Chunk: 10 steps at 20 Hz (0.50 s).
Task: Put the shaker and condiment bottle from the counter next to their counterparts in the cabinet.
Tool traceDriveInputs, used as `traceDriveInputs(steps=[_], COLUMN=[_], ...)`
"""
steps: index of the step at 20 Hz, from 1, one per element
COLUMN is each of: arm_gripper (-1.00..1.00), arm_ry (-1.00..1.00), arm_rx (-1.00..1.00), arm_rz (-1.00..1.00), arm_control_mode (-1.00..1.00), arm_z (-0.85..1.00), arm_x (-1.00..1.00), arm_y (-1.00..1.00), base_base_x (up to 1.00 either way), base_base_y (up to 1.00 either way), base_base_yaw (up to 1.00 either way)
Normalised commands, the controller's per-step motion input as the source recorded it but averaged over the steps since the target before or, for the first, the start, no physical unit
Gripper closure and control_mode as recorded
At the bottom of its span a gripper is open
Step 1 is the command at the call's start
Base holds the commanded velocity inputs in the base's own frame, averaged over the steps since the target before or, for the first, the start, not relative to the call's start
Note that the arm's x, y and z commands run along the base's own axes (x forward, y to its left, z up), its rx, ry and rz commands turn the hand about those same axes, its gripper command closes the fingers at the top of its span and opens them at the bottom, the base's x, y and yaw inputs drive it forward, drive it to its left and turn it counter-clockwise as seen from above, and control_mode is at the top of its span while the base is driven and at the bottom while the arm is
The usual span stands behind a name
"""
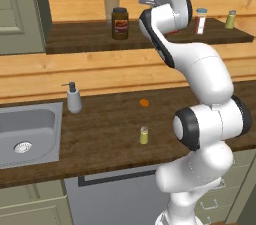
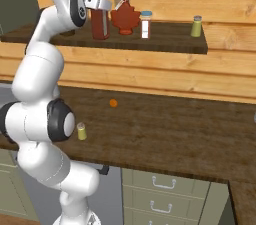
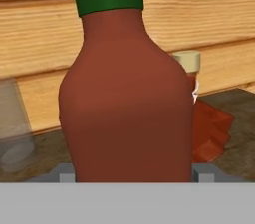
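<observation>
Pine planks back the dark shelf (image 2: pixel 170 44) above the desk (image 2: pixel 165 129), and we take the maple bottle (image 2: pixel 126 18) on that shelf as our landmark. Just left of it stands the red bottle (image 2: pixel 99 11) upright on the shelf, and our claw (image 2: pixel 100 2) sits around its upper body; we cannot tell whether it grips. The shaker (image 1: pixel 144 135) stands on the desk, well below and left of the maple bottle, near an orange spot (image 1: pixel 144 102).

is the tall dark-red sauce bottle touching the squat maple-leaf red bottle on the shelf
Apart. The right base view shows a sliver of pine plank between the tall dark-red sauce bottle and the squat maple-leaf red bottle.
</observation>
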Motion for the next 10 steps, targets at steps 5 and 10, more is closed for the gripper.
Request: traceDriveInputs(steps=[5,10], arm_gripper=[-1.00,-1.00], arm_ry=[-0.01,0.00], arm_rx=[0.00,0.02], arm_rz=[0.00,0.00], arm_control_mode=[-1.00,-1.00], arm_z=[-0.06,0.00], arm_x=[-0.05,-0.22], arm_y=[0.02,0.06], base_base_x=[0.00,0.00], base_base_y=[0.00,0.00], base_base_yaw=[0.00,0.00])
